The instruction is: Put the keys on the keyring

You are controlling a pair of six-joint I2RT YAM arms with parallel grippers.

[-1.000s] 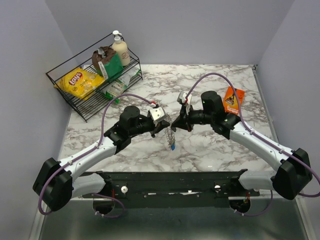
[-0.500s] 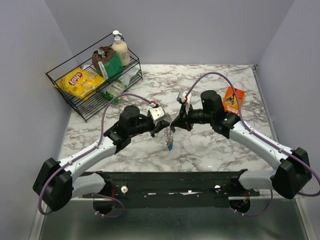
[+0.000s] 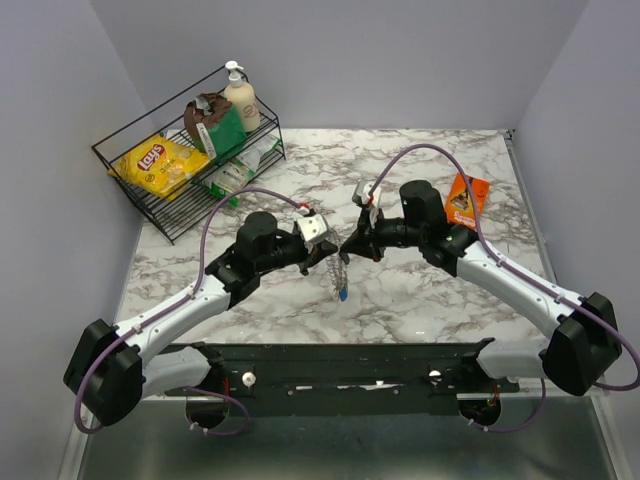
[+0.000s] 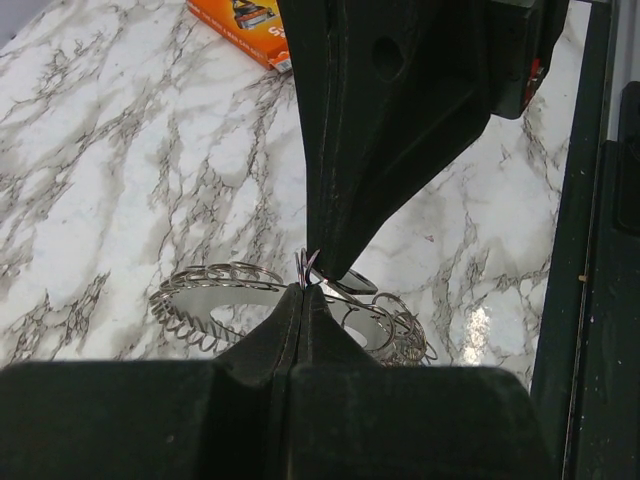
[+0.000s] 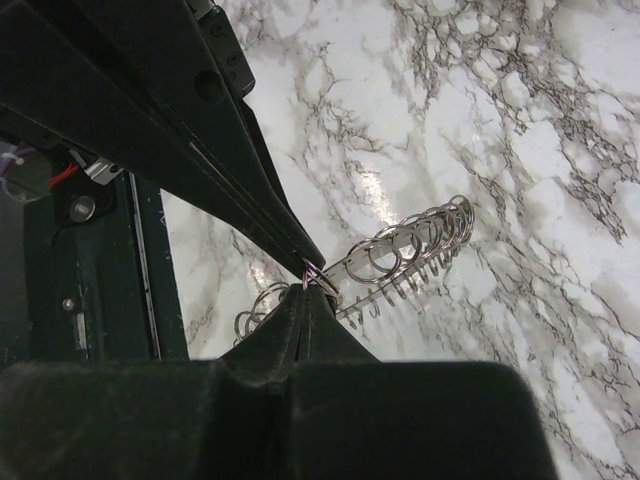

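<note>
Where tips meet, left pincer [image 4: 303, 292] and right pincer [image 5: 305, 290] both clenched on keyring [image 4: 215, 287]; blue key [image 3: 343, 294] dangles beneath.

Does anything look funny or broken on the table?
Nothing looks broken or spilled. The one funny thing: the keyring seems to hang on edge between the left hand and right hand, both pinching it tip to tip, with the blue key dangling below.
</note>
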